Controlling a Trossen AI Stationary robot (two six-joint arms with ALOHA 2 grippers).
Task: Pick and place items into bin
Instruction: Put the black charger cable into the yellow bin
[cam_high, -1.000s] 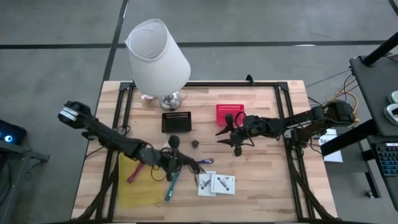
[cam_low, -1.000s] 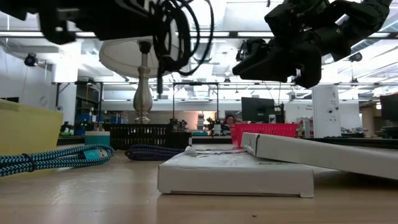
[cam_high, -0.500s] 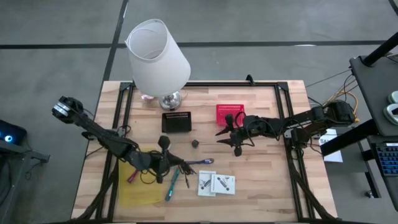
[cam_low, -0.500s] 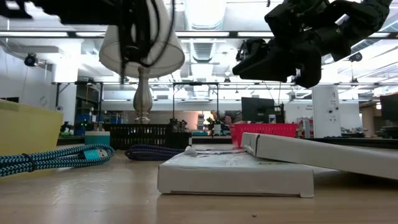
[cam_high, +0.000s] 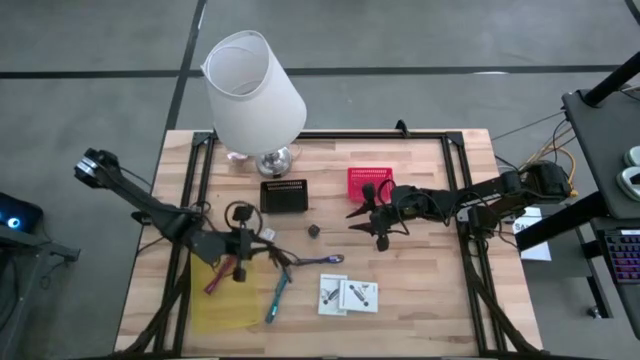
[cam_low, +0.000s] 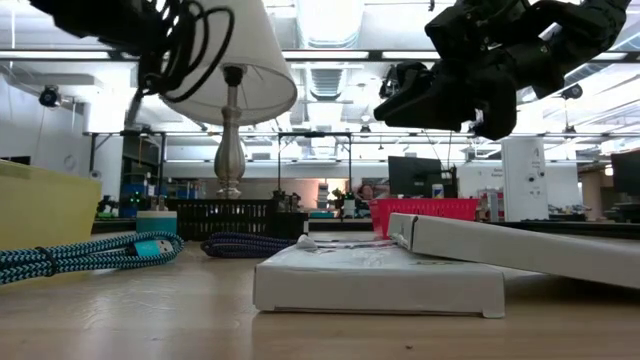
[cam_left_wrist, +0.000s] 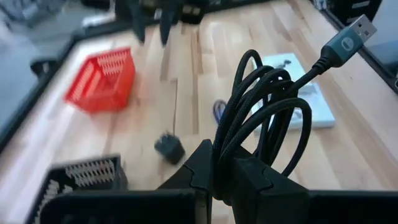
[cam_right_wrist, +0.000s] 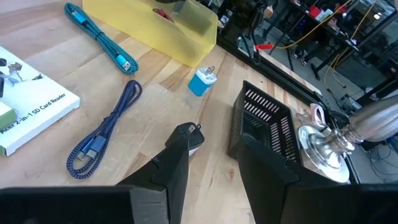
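Black coiled cable (cam_left_wrist: 264, 121) with a grey USB plug hangs pinched in the left gripper (cam_high: 240, 243), jaws clamped on its loops, raised above the table's left part at the translucent yellow plastic bin (cam_high: 222, 296). Just beyond lie a teal braided cable (cam_right_wrist: 102, 34) and a purple braided cable (cam_right_wrist: 103, 140) on the wooden table (cam_high: 420, 300). Right gripper (cam_high: 379, 229) hovers mid-table beside the red mesh basket (cam_high: 366, 184), fingers parted, nothing between them.

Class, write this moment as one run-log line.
left gripper: shut on black coiled cable, lifted near yellow bin | right gripper: open, empty, above table
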